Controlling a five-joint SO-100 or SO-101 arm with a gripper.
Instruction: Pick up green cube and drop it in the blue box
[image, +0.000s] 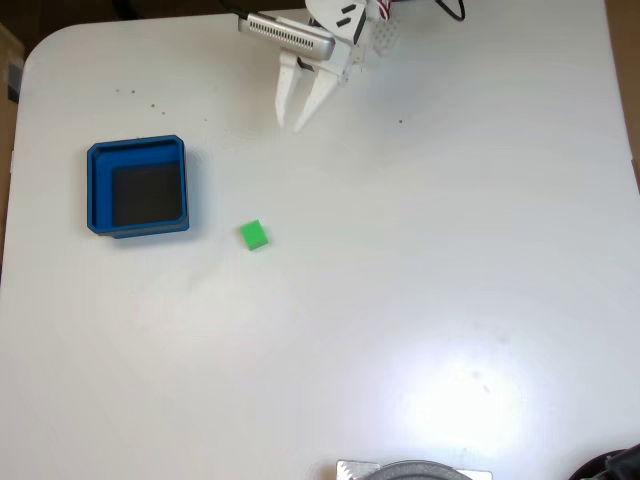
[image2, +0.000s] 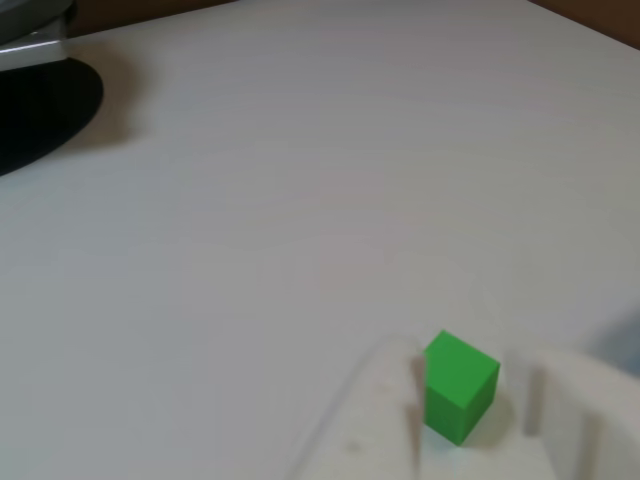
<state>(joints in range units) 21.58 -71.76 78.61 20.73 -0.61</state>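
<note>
Fixed view, left to right: blue box (image: 137, 187) at left on white table (image: 400, 300), nothing on its dark floor. Green cube (image: 254, 235) just right of box, apart from it, flat on table. Arm at far edge, reaching in from top; gripper (image: 292, 125) pointing down-left toward cube, well short of it, fingers (image: 285, 95) slightly parted, holding nothing. Other view: cube (image2: 458, 386) seen between blurred white fingers (image2: 375, 420), not touched.

The tabletop (image: 420, 260) looks smooth and white with a slight sheen, catching a soft glare low in the fixed view. The green cube (image: 254, 235) reads as matt, plain plastic; the blue box (image: 98, 190) and white gripper (image: 292, 124) look like matt plastic too.
</note>
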